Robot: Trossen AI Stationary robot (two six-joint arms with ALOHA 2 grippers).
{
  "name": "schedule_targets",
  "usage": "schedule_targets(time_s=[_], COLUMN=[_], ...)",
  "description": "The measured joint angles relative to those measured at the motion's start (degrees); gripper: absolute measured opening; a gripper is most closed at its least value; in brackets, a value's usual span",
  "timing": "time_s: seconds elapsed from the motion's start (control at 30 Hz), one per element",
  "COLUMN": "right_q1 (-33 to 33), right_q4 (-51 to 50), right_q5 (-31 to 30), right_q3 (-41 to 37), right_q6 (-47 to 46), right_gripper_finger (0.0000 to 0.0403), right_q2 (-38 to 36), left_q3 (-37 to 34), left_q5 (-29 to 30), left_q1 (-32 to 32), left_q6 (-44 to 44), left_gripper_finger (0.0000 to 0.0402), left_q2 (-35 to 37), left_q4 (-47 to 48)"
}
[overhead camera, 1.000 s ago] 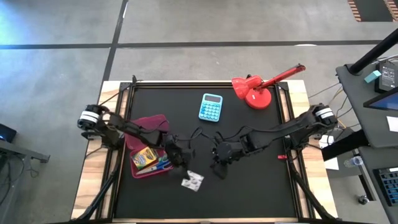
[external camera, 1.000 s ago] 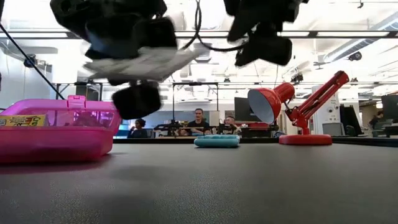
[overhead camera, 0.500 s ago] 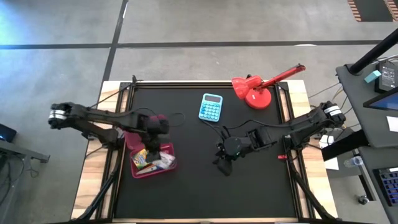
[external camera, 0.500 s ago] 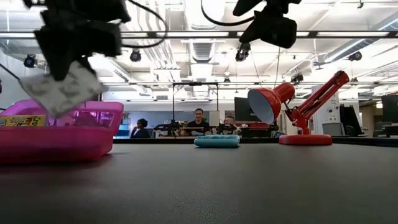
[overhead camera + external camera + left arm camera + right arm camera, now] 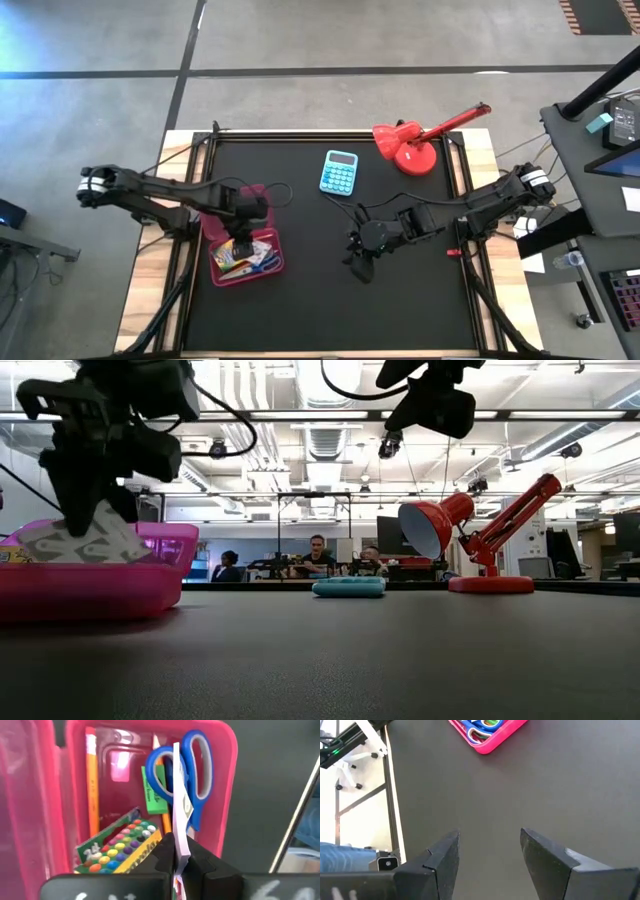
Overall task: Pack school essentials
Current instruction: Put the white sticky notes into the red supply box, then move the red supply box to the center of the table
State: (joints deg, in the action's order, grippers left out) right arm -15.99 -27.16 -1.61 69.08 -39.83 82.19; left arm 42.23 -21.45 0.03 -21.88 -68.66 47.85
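An open pink pencil case (image 5: 222,272) sits at the table's left. In the left wrist view it holds blue-handled scissors (image 5: 192,767), an orange pencil (image 5: 91,785), a green eraser (image 5: 156,795) and the crayon box (image 5: 120,845). My left gripper (image 5: 243,238) hovers over the case, shut on the small white patterned square (image 5: 80,545). Near the table's middle, my right gripper (image 5: 360,262) hangs open above bare table (image 5: 490,795). My left gripper (image 5: 175,852) pinches the white patterned square between its two fingers, coming from above and pointing down. The wrist view shows the square edge-on (image 5: 178,820). It hangs below the fingers with its lower part (image 5: 85,550) dipping inside the pink case's wall.
A light-blue calculator (image 5: 340,172) lies toward the far edge, with a red desk lamp (image 5: 415,140) at the far right corner. Bare black mat (image 5: 400,300) stretches between the case and the right gripper. People sit in the room beyond the table.
My left gripper has carried the white square from near the table's middle toward the left edge, over the pink case. It has then come down, so the square, first lifted clear, now dips into the case. It has stayed shut throughout.
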Motion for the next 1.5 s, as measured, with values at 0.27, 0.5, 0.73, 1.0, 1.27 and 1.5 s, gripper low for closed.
schedule_targets(time_s=[0.27,0.5,0.73,1.0,1.27,1.5], right_q1=[0.00,0.00,0.00,0.00,0.00,1.22], right_q4=[-0.19,-4.89,-9.18,-7.15,13.43,38.82], right_q5=[0.04,0.14,0.15,-3.09,-8.78,-10.10], right_q3=[-0.04,-0.07,-0.07,-0.09,-3.78,-4.25], right_q6=[0.00,-0.03,2.25,6.97,6.54,5.83], right_gripper_finger=[0.0196,0.0196,0.0196,0.0190,0.0178,0.0181], right_q2=[0.02,-0.31,-2.11,-3.82,-0.38,9.97], left_q3=[0.01,1.26,4.05,6.92,12.69,11.04], left_q5=[-0.25,4.60,5.92,16.82,40.97,46.75], left_q1=[0.00,1.31,2.62,2.67,4.84,8.71], left_q6=[0.05,-0.83,-1.60,-1.59,-1.71,-5.77], left_gripper_finger=[0.0054,0.0131,0.0143,0.0144,0.0144,0.0144], left_q2=[-1.47,-0.63,2.49,6.59,11.17,12.63], left_q4=[-0.34,3.13,6.28,7.72,15.11,22.44])
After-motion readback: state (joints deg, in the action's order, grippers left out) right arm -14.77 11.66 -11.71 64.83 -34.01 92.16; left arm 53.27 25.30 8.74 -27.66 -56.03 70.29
